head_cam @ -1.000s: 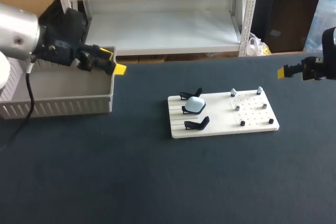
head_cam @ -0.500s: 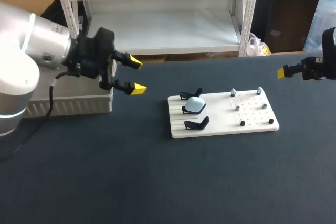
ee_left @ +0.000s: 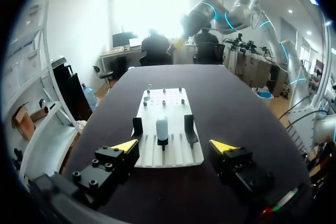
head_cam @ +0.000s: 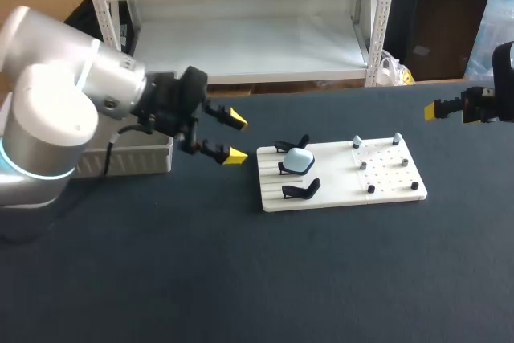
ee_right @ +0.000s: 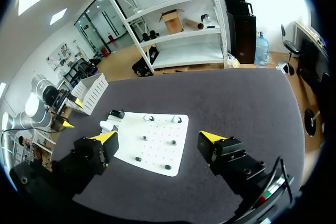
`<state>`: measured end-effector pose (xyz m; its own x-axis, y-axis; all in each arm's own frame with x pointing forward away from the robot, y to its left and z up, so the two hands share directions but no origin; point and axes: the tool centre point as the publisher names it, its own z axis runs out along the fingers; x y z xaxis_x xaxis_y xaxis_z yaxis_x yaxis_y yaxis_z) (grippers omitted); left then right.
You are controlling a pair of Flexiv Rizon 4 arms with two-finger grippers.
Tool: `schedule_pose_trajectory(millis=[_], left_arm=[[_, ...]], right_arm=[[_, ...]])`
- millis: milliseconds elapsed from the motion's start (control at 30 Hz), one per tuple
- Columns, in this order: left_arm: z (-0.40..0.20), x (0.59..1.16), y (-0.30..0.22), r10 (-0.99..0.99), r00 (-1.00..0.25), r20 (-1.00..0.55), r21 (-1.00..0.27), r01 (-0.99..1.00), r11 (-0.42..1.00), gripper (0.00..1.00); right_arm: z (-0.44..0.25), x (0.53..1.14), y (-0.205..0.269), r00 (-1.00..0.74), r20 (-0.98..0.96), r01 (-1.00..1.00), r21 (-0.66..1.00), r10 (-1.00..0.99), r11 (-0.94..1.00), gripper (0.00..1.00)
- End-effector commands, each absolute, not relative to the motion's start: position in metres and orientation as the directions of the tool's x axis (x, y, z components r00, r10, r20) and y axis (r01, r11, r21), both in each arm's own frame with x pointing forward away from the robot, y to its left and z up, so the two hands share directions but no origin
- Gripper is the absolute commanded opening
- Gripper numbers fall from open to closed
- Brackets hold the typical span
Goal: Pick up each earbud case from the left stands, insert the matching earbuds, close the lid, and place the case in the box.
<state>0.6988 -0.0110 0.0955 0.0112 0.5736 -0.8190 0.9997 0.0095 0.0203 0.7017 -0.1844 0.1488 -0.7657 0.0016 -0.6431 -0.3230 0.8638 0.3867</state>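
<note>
A pale blue earbud case (head_cam: 299, 161) rests on the middle of three black stands on the left part of a white board (head_cam: 341, 176); the two outer stands (head_cam: 301, 190) hold nothing. Small earbuds (head_cam: 357, 143) stand on pegs at the board's far right part. My left gripper (head_cam: 236, 136) hovers open just left of the board, pointing at the stands. From its wrist the case (ee_left: 162, 128) lies ahead of the left gripper (ee_left: 174, 146), centred between the spread fingers. My right gripper (ee_right: 158, 137) is open, off beyond the board's right end (head_cam: 440, 109), with nothing in it.
A grey slatted box (head_cam: 152, 154) stands at the table's back left, mostly hidden behind my left arm. In the right wrist view the board (ee_right: 157, 145) lies ahead with the left gripper (ee_right: 73, 113) beyond it. Dark tabletop surrounds the board.
My left arm has swung from over the box rightward and down to the board's left edge, gripper still open. The right arm has not moved.
</note>
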Motion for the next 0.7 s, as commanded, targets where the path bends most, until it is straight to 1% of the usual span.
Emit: schedule_pose_trajectory(millis=[33,67,100,133,200,233,267,300,367,400,433,567,700], left_arm=[[0.084,0.708,-0.022,0.574,0.009,-0.819,-0.008,1.000,-0.027,0.82],[0.083,0.708,-0.023,0.573,0.007,-0.820,-0.011,1.000,-0.028,0.78],[0.082,0.708,-0.024,0.571,0.005,-0.821,-0.015,0.999,-0.029,0.72],[0.081,0.708,-0.025,0.570,0.003,-0.822,-0.017,0.999,-0.029,0.69],[0.077,0.708,-0.028,0.569,0.000,-0.823,-0.019,0.999,-0.029,0.71],[0.075,0.709,-0.029,0.569,-0.002,-0.822,-0.022,0.999,-0.028,0.57],[0.074,0.709,-0.031,0.569,-0.005,-0.822,-0.024,0.999,-0.026,0.48],[0.072,0.709,-0.032,0.570,-0.007,-0.822,-0.027,0.999,-0.025,0.45],[0.069,0.709,-0.034,0.571,-0.009,-0.821,-0.029,0.999,-0.026,0.47],[0.068,0.709,-0.035,0.572,-0.011,-0.820,-0.032,0.999,-0.027,0.55],[0.066,0.709,-0.037,0.573,-0.012,-0.819,-0.035,0.999,-0.029,0.58],[0.058,0.709,-0.043,0.579,-0.020,-0.815,-0.047,0.998,-0.031,0.51],[0.050,0.709,-0.050,0.584,-0.020,-0.811,-0.054,0.998,-0.040,0.52]], right_arm=[[0.149,0.702,-0.185,-0.766,-0.643,-0.324,0.386,0.001,0.864,1.00],[0.149,0.702,-0.185,-0.766,-0.643,-0.324,0.386,0.001,0.864,1.00],[0.149,0.702,-0.185,-0.766,-0.643,-0.324,0.386,0.001,0.864,1.00],[0.149,0.702,-0.185,-0.766,-0.643,-0.324,0.386,0.001,0.864,1.00],[0.149,0.702,-0.185,-0.766,-0.643,-0.324,0.386,0.001,0.864,1.00],[0.149,0.702,-0.185,-0.766,-0.643,-0.324,0.386,0.001,0.864,1.00],[0.149,0.702,-0.185,-0.766,-0.643,-0.324,0.386,0.001,0.864,1.00],[0.149,0.702,-0.185,-0.766,-0.643,-0.324,0.386,0.001,0.864,1.00],[0.149,0.702,-0.185,-0.766,-0.643,-0.324,0.386,0.001,0.864,1.00],[0.149,0.702,-0.185,-0.766,-0.643,-0.324,0.386,0.001,0.864,1.00],[0.149,0.702,-0.185,-0.766,-0.643,-0.324,0.386,0.001,0.864,1.00],[0.149,0.702,-0.185,-0.766,-0.643,-0.324,0.386,0.001,0.864,1.00],[0.149,0.702,-0.185,-0.766,-0.643,-0.324,0.386,0.001,0.864,1.00]])
